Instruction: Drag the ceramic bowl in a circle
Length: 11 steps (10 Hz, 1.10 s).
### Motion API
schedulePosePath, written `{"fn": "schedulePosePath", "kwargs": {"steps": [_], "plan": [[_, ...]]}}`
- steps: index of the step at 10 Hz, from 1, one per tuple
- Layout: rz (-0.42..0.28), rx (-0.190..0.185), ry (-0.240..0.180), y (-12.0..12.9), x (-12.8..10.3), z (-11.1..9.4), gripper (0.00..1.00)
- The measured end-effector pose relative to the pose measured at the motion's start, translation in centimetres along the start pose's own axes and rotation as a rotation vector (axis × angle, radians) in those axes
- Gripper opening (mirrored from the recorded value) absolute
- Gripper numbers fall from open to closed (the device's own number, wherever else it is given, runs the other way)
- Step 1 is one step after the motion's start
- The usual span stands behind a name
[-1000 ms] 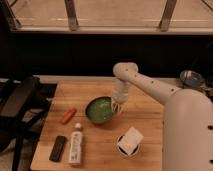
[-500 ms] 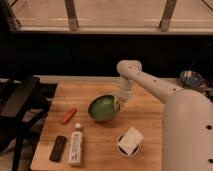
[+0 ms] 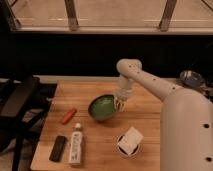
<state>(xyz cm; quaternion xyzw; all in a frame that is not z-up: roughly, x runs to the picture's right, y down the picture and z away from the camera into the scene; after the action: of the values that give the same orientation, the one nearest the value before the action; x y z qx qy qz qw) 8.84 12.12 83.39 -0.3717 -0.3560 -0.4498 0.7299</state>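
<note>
The ceramic bowl (image 3: 101, 108) is glossy green inside with a darker outside. It sits near the middle of the wooden table (image 3: 95, 92), tilted with its right rim raised. My gripper (image 3: 119, 103) comes down from the white arm at the bowl's right rim and is shut on that rim. The arm reaches in from the right.
A red object (image 3: 68, 115), a white bottle (image 3: 76, 144) and a black flat item (image 3: 58, 148) lie to the bowl's front left. A small dark dish with a white box (image 3: 130, 142) stands front right. A black chair (image 3: 17, 107) is left of the table.
The gripper and the bowl have shifted a little to the right and away from the table's front. The bowl now tilts more, with its right rim up.
</note>
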Motion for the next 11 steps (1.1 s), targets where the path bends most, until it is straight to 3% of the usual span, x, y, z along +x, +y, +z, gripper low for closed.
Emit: {"fn": "schedulePosePath", "kwargs": {"steps": [3, 8, 11], "plan": [[0.006, 0.009, 0.0, 0.0, 0.0, 0.0, 0.02], [0.114, 0.081, 0.004, 4.4, 2.1, -1.8, 0.02], [0.138, 0.091, -0.001, 6.0, 4.5, -3.5, 0.02]]}}
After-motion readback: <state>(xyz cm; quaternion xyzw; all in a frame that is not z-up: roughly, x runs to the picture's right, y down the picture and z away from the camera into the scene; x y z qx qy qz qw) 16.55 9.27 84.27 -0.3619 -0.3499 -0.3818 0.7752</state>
